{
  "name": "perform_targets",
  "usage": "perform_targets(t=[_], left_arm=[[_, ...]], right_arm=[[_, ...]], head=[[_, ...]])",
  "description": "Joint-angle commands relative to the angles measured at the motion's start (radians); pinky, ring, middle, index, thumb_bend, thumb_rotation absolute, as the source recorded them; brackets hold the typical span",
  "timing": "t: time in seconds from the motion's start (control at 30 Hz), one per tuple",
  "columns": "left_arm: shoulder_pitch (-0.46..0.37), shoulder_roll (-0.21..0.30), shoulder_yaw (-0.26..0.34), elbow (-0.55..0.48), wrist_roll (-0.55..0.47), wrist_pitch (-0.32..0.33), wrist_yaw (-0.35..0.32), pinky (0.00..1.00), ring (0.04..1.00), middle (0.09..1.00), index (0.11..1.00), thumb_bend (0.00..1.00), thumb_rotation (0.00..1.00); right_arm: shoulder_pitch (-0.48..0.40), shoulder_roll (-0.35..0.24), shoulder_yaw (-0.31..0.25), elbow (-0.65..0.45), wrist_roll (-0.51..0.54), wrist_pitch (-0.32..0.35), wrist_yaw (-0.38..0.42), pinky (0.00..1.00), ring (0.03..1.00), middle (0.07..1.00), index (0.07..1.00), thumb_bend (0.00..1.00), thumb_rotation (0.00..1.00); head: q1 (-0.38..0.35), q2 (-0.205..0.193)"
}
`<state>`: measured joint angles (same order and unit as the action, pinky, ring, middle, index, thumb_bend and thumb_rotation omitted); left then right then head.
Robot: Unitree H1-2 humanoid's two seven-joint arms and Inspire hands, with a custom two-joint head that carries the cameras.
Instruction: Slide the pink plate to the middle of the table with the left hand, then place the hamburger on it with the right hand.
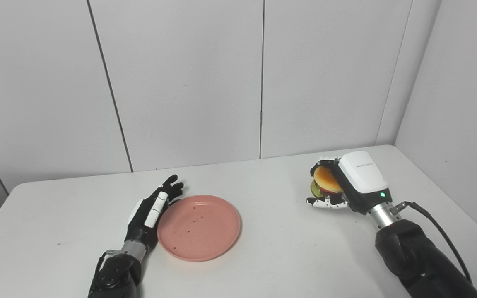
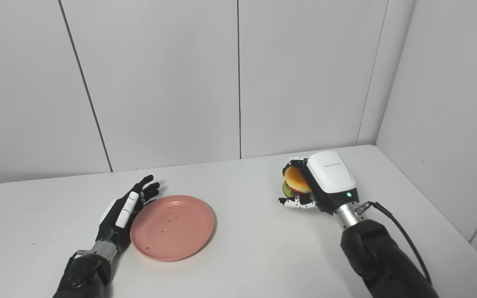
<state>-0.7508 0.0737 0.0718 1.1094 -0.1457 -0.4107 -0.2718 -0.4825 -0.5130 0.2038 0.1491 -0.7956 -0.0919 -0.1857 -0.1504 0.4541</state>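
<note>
We see a white table that fills the lower half of both views, bounded at the back and the right by white wall panels.

The pink plate lies flat on the table, left of centre. Its surface carries small dark specks.

The right hand sits over the far right part of the table, well apart from the plate. Its white back cover faces up, and a green indicator light shows near the wrist. The fingers curl around the hamburger, and we read this hand as closed on it. The hamburger shows a tan bun with green and red layers beneath it. It is held clear of the table.

The left hand lies along the left rim of the plate, edge-on, either touching the rim or just beside it. Its fingers are extended and point toward the back wall. This hand holds nothing.
</note>
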Motion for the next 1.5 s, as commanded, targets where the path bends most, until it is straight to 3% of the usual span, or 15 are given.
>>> perform_targets(t=[0.0,0.3,0.43,0.53,0.6,0.77,0.93,1.07,1.47], left_arm=[[0.025,-0.013,-0.007,0.015,0.011,0.009,0.015,0.88,0.901,0.864,0.859,0.81,0.82],[0.028,-0.026,-0.009,0.01,0.01,0.005,0.02,0.89,0.91,0.871,0.86,0.83,0.81],[0.027,-0.035,-0.017,0.014,0.022,-0.01,0.028,0.88,0.908,0.874,0.862,0.84,0.82],[0.025,-0.047,-0.019,0.016,0.027,-0.016,0.034,0.88,0.909,0.88,0.868,0.83,0.82],[0.025,-0.056,-0.02,0.015,0.028,-0.018,0.039,0.88,0.907,0.879,0.864,0.82,0.82],[0.03,-0.073,-0.021,0.0,0.026,-0.008,0.05,0.9,0.913,0.891,0.866,0.82,0.82],[0.036,-0.079,-0.033,-0.008,0.04,-0.002,0.074,0.9,0.917,0.894,0.875,0.81,0.84],[0.033,-0.08,-0.037,0.003,0.041,-0.005,0.082,0.89,0.919,0.894,0.878,0.81,0.85],[0.017,-0.099,-0.043,0.051,0.054,-0.035,0.103,0.86,0.934,0.882,0.863,0.81,0.85]], right_arm=[[-0.07,0.009,-0.004,-0.035,0.001,-0.018,0.002,0.19,0.255,0.354,0.478,0.5,0.15],[-0.137,0.079,0.041,0.02,0.001,-0.067,0.001,0.19,0.257,0.355,0.476,0.5,0.16],[-0.161,0.102,0.077,0.058,-0.017,-0.094,-0.004,0.26,0.316,0.379,0.482,0.5,0.16],[-0.177,0.122,0.109,0.093,-0.017,-0.123,0.004,0.2,0.268,0.357,0.477,0.5,0.16],[-0.182,0.134,0.123,0.119,-0.018,-0.129,0.001,0.22,0.264,0.354,0.476,0.5,0.16],[-0.201,0.162,0.15,0.207,-0.022,-0.171,-0.023,0.2,0.259,0.351,0.477,0.5,0.16],[-0.244,0.21,0.183,0.357,-0.03,-0.216,-0.066,0.26,0.322,0.406,0.484,0.5,0.16],[-0.275,0.245,0.203,0.453,-0.025,-0.236,-0.088,0.22,0.277,0.36,0.479,0.5,0.16],[-0.342,0.291,0.251,0.598,-0.02,-0.286,-0.12,0.19,0.245,0.33,0.477,0.49,0.17]], head=[[0.007,-0.001],[0.055,-0.002],[0.093,-0.001],[0.121,-0.003],[0.147,-0.004],[0.18,-0.003],[0.205,-0.006],[0.218,-0.009],[0.265,-0.025]])
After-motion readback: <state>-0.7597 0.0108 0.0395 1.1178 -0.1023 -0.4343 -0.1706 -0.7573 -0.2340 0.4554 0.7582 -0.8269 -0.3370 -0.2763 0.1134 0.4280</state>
